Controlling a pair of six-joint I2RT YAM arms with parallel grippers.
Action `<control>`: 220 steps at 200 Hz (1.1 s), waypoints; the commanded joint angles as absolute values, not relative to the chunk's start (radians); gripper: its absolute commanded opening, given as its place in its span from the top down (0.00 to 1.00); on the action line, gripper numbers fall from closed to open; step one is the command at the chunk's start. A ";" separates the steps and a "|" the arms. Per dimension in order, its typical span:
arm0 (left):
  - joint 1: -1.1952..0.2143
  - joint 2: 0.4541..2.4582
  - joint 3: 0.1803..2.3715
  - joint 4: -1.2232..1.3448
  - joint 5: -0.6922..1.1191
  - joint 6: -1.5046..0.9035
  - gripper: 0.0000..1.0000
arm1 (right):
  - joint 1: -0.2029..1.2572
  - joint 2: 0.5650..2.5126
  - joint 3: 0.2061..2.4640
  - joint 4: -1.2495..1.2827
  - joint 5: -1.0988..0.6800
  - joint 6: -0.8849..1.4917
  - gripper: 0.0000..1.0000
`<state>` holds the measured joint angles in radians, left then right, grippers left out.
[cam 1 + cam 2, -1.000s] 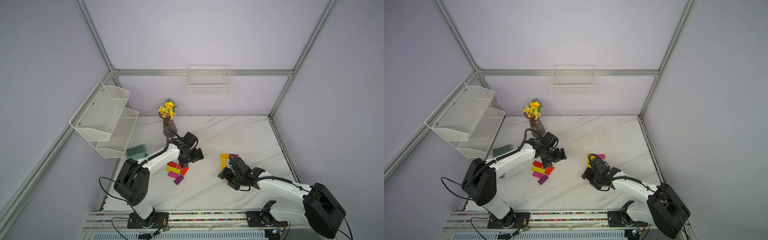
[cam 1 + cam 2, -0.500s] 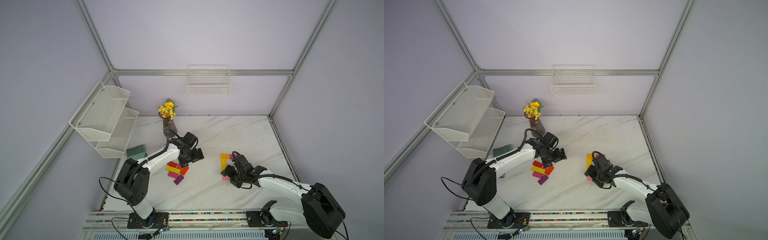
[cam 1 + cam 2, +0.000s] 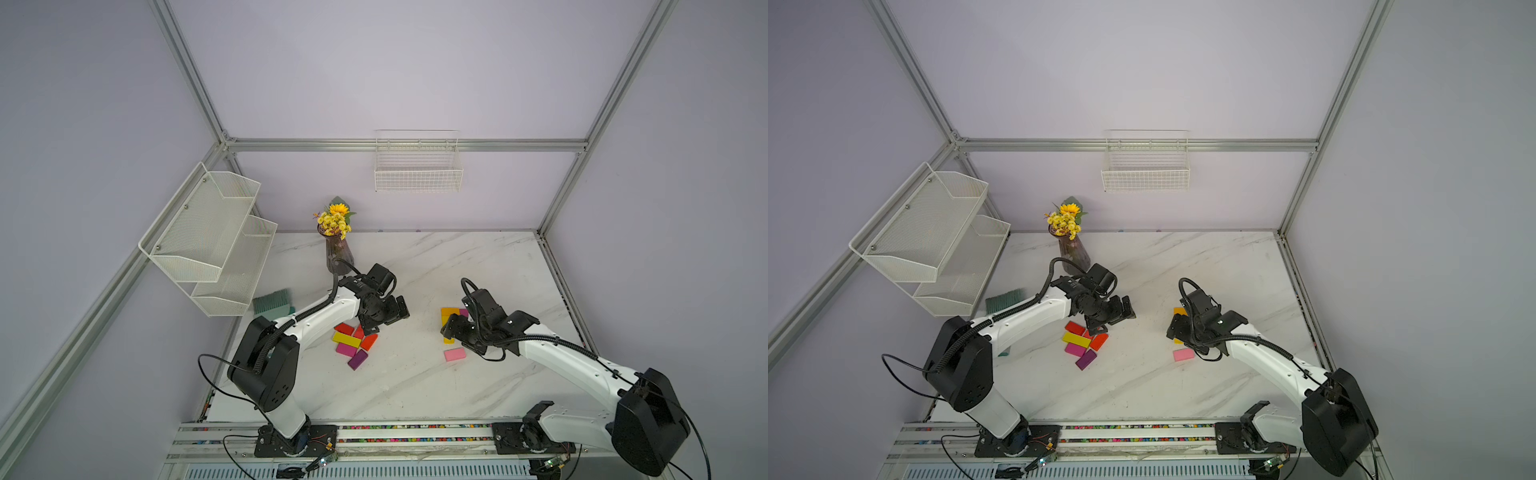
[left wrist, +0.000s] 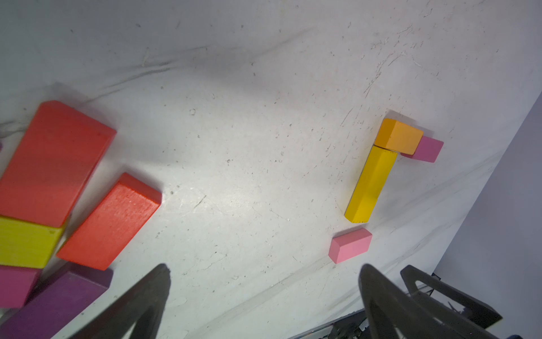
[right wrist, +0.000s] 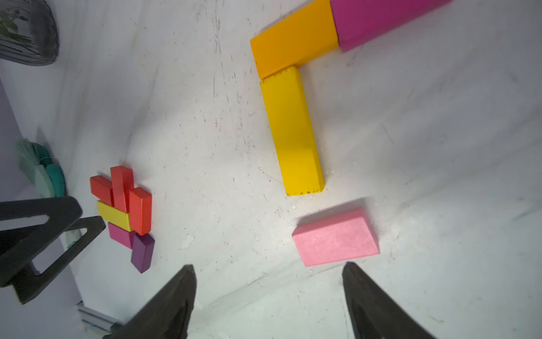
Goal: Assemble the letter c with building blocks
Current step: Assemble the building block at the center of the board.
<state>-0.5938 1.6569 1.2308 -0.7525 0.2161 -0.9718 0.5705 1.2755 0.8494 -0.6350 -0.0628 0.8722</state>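
Progress looks near halfway; magenta block [image 5: 381, 20], orange block [image 5: 293, 44] and long yellow block [image 5: 293, 132] already make the C's top and spine, right of centre on the table [image 3: 415, 270]; pink block [image 3: 454, 354] lies just below the spine's end in a top view, apart, unjoined; right hand [image 5: 269, 264] open, empty, beside it; left hand [image 4: 264, 264] wide open, empty, by the spare pile [image 3: 353, 343].

Bench [image 4: 264, 117] is showing a white marble-look top w/ grey veins, smooth but scuffed. Red block [image 4: 110, 221] is looking like painted wood, matt, grain showing thru. Long yellow block [image 5: 293, 132] is giving a slight sheen, paint looking chipped at ends. Mesh shelf [image 3: 203, 232] is looking like white-coated metal.
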 commanded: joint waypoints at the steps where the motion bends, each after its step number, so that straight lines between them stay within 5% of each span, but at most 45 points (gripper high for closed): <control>1: -0.589 1.659 1.271 -0.732 0.242 -0.942 0.00 | 0.598 1.324 0.914 -0.778 0.045 0.717 0.19; 122: -0.589 1.668 1.266 -0.721 0.255 -0.936 0.00 | 0.668 1.484 0.894 -0.769 0.066 0.613 0.12; 220: -0.588 1.669 1.266 -0.718 0.258 -0.937 0.00 | 0.681 1.569 0.896 -0.755 0.095 0.601 0.17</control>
<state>-0.5938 1.6718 1.2549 -0.7403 0.2436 -0.9569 0.6754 1.5532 0.8989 -0.7589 0.0708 0.6075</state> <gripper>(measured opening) 0.998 0.836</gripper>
